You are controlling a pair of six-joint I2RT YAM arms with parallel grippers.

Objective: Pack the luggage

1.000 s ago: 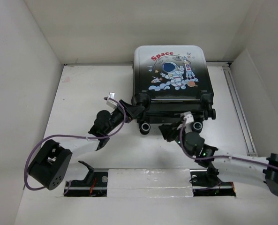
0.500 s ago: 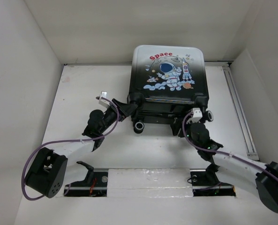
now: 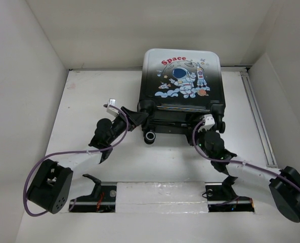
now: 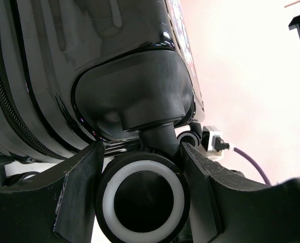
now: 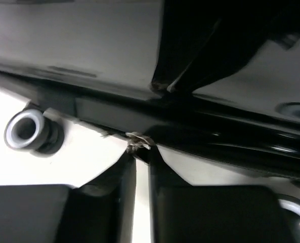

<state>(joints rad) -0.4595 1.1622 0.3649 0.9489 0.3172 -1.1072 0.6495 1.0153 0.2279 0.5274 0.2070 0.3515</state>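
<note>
Bench [image 3: 89,101]: white surface, walled on three sides, with both arms mounted at its near edge.

The luggage [image 3: 182,81]: lies closed at the far centre of the bench, close to the back wall. The astronaut and "Space" print faces up and the wheeled end faces the arms. The shell is glossy and goes from white at the far end to black at the near end.

Left arm [image 3: 79,157]: reaches forward and to the right, up to the luggage's near-left corner.

Right arm [image 3: 246,169]: reaches in from the right to the near edge, right of centre.

Left tool [image 3: 138,116]: set about half wide around the corner wheel [image 4: 142,200], which is black with a white ring. Its fingers [image 4: 81,197] flank the wheel closely on both sides, below the black corner housing.

Right tool [image 5: 141,152]: narrow, with only a slim strip of bench showing between the fingers. The tips come together on a small pale tab [image 5: 136,140] at the dark seam along the luggage's near edge. This view is blurred, so what the tab is cannot be told.

Second wheel [image 5: 26,130]: grey-ringed, fixed at the luggage's near edge to the left of the right tool and well apart from it.
</note>
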